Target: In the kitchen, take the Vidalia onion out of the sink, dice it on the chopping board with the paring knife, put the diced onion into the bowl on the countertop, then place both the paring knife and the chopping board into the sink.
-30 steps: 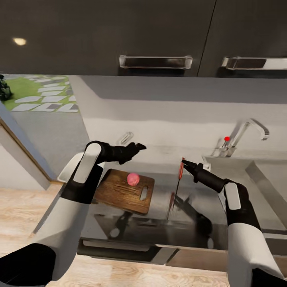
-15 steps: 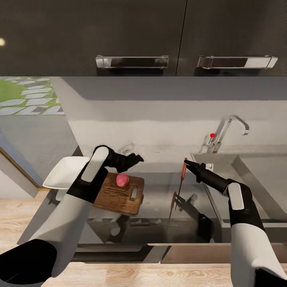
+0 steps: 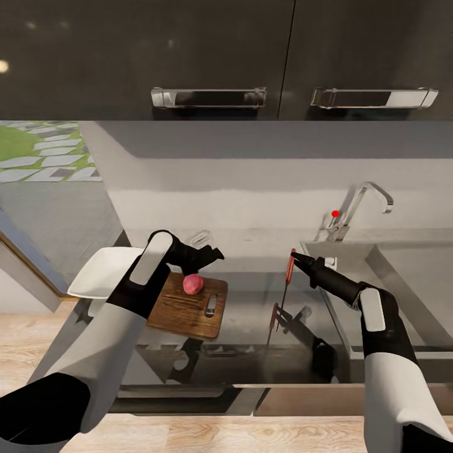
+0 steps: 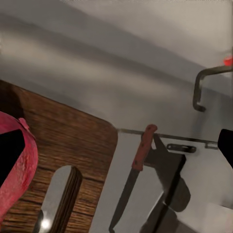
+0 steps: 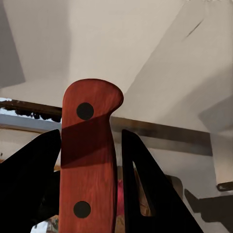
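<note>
The pinkish-red Vidalia onion point(image 3: 193, 284) lies on the dark brown chopping board point(image 3: 189, 308), on the glossy grey countertop point(image 3: 251, 314). My left gripper point(image 3: 216, 254) hovers open just above and behind the onion; in the left wrist view the onion point(image 4: 17, 170) sits close beside one dark finger point(image 4: 8, 154). Right of the board, my right gripper point(image 3: 294, 257) is shut on the red handle of the paring knife point(image 3: 288, 270), whose dark blade hangs point down over the countertop. The handle point(image 5: 90, 160) fills the gap between the right fingers. The white bowl point(image 3: 100, 272) stands left of the board.
The steel sink point(image 3: 384, 277) with its chrome tap point(image 3: 355, 211) and red knob lies at the right. Dark wall cabinets point(image 3: 214, 56) with bar handles hang overhead. The countertop's left end borders a doorway, with wooden floor below.
The camera swung right early on, shifting the whole scene left. Since then my left gripper has dipped slightly toward the onion. The right gripper and knife have held still.
</note>
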Robot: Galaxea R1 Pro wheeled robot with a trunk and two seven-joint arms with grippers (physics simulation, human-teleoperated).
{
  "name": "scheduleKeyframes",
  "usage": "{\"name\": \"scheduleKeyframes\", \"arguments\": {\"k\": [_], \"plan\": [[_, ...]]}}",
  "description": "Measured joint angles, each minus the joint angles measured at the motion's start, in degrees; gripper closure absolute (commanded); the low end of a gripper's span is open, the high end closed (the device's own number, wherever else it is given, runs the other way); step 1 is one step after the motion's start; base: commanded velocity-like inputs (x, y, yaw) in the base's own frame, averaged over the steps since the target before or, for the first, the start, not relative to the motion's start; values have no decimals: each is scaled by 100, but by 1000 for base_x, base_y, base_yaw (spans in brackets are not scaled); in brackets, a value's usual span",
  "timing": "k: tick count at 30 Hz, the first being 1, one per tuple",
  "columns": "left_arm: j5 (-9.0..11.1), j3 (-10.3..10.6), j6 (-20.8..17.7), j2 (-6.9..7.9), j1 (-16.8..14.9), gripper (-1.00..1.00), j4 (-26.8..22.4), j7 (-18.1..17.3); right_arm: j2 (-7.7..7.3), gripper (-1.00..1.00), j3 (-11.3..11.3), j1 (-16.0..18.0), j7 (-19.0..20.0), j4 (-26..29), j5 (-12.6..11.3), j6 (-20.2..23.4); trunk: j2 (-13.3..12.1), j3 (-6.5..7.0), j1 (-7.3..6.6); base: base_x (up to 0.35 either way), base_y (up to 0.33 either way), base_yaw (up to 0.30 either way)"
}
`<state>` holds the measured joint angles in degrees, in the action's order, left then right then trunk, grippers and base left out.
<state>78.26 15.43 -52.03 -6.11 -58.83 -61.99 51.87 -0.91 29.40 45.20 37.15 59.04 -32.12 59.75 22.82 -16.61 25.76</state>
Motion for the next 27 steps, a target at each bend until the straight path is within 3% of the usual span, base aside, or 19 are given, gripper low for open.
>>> {"name": "scheduleKeyframes", "arguments": {"k": [12,16,18,20,27], "plan": [[159,-3,-96,5,-10,-100,57,168,1,100,0,-1,0,-3,-1,0,0,0,0,0,0,0],[612,3,-142,63,-6,-100,50,451,1,100,0,-1,-4,-5,0,0,0,0,0,0,0,0],[989,5,-112,167,1,-100,1,609,1,100,0,-1,-7,-6,0,0,2,1,-1,0,0,0],[1237,10,-158,297,6,-100,-92,714,1,100,0,-1,-8,-6,0,0,0,0,0,0,0,0],[1594,16,-117,478,17,-100,-138,751,1,100,0,-1,-9,-6,-1,0,2,1,-1,0,0,0]]}}
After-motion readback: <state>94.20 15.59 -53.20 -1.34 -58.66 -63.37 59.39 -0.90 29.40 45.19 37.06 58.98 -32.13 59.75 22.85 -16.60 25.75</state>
